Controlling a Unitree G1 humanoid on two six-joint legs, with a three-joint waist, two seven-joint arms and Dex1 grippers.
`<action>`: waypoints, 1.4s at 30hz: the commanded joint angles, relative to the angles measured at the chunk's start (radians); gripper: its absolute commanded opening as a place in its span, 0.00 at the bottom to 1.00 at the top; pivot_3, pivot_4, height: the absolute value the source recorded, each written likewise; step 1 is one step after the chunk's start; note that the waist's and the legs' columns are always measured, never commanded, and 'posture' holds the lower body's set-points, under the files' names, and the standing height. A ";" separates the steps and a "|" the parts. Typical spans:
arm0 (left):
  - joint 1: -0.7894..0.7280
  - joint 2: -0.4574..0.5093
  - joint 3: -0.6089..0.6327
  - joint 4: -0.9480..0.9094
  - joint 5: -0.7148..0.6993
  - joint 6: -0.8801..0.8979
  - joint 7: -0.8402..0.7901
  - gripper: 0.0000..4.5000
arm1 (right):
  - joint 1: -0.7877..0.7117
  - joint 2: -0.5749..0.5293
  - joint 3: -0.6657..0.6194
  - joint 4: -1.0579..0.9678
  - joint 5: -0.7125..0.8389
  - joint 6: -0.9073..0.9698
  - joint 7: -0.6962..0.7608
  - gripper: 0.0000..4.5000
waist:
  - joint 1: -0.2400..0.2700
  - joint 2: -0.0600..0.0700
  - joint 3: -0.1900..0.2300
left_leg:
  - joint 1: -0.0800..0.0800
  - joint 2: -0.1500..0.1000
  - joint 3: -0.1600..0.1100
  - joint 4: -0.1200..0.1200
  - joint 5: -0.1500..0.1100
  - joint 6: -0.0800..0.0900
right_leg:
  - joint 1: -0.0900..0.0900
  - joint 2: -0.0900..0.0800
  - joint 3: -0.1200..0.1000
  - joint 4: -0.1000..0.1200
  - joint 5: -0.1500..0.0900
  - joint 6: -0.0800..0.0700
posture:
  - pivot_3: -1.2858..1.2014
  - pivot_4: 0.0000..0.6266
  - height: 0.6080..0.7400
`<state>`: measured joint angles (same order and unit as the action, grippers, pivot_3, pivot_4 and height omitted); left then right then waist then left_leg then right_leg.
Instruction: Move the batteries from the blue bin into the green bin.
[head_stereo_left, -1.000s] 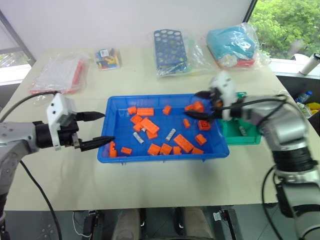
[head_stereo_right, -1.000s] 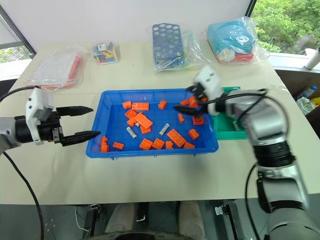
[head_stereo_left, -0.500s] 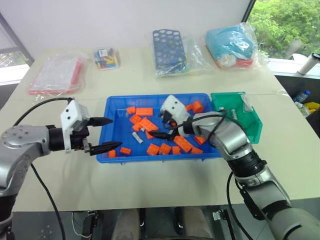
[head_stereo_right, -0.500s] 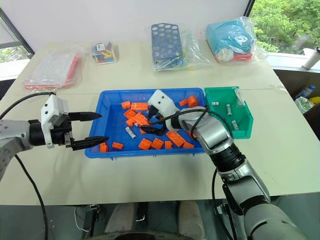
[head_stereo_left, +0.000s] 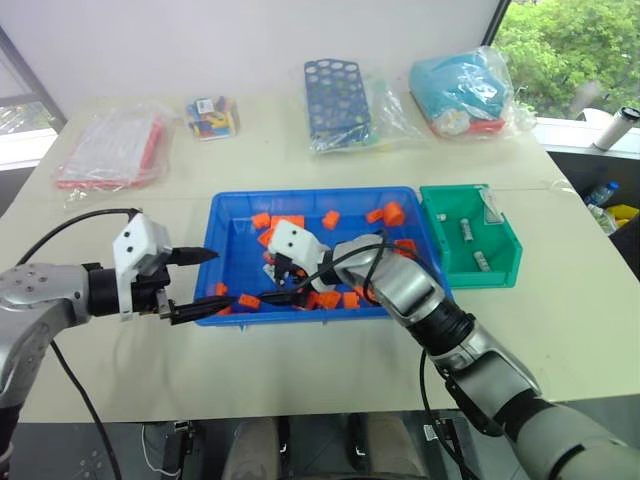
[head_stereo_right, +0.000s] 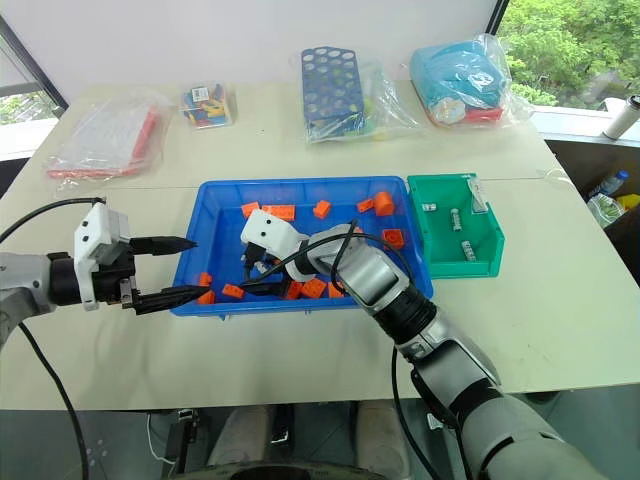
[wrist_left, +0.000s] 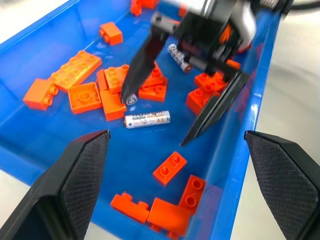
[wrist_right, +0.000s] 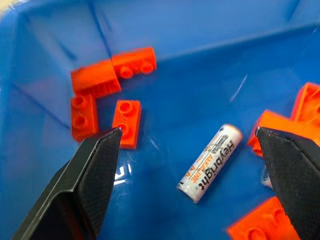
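We saw the blue bin (wrist_right: 200, 30) as glossy moulded plastic, its floor throwing back soft highlights between our right gripper's (wrist_right: 192, 165) spread jaws. The battery (wrist_right: 210, 162) lying between those jaws had a smooth silvery metal-look wrap with printed lettering. The orange bricks (wrist_right: 127, 122) beside it looked like studded, slightly shiny plastic. The fingers (wrist_left: 80, 175) of our left gripper (wrist_left: 175, 170) showed matt black, finely cross-hatched faces.

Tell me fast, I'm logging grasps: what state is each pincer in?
Left pincer: open, holding nothing.
Right pincer: open, holding nothing, over a battery in the blue bin.
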<state>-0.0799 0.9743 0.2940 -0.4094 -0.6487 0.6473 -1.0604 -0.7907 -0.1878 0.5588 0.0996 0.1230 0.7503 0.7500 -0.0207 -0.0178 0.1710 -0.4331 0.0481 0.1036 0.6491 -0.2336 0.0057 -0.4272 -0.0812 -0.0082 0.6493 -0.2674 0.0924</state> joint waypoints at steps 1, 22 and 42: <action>0.003 0.012 0.040 -0.030 -0.021 0.004 0.005 1.00 | -0.012 0.031 -0.022 0.030 -0.020 -0.010 -0.023 0.98 | 0.000 0.000 0.000 | 0.000 0.000 0.000 0.000 0.000 0.000 | 0.000 0.000 0.000 0.000 0.000 0.000 | 0.52 0.24 0.98; -0.099 0.005 -0.009 0.037 -0.012 -0.018 0.001 1.00 | 0.035 0.044 -0.036 0.048 -0.059 -0.010 -0.016 0.01 | 0.000 -0.001 -0.001 | 0.001 0.000 0.000 -0.001 0.000 0.000 | 0.000 0.000 0.000 0.000 0.000 0.000 | 0.52 0.24 0.98; -0.104 -0.011 -0.036 0.043 0.005 -0.044 -0.009 1.00 | 0.033 0.060 -0.069 -0.034 -0.052 0.048 -0.037 0.49 | 0.000 -0.001 -0.001 | 0.001 0.000 0.000 -0.001 0.000 0.000 | 0.000 0.000 0.000 0.000 0.000 0.000 | 0.52 0.24 0.98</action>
<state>-0.1732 0.9604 0.2471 -0.3526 -0.6419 0.6203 -1.0663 -0.7543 -0.1357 0.5025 0.1078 0.0614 0.7831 0.7109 -0.0207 -0.0187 0.1704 -0.4326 0.0482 0.1037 0.6485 -0.2336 0.0053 -0.4271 -0.0812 -0.0082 0.6493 -0.2673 0.0925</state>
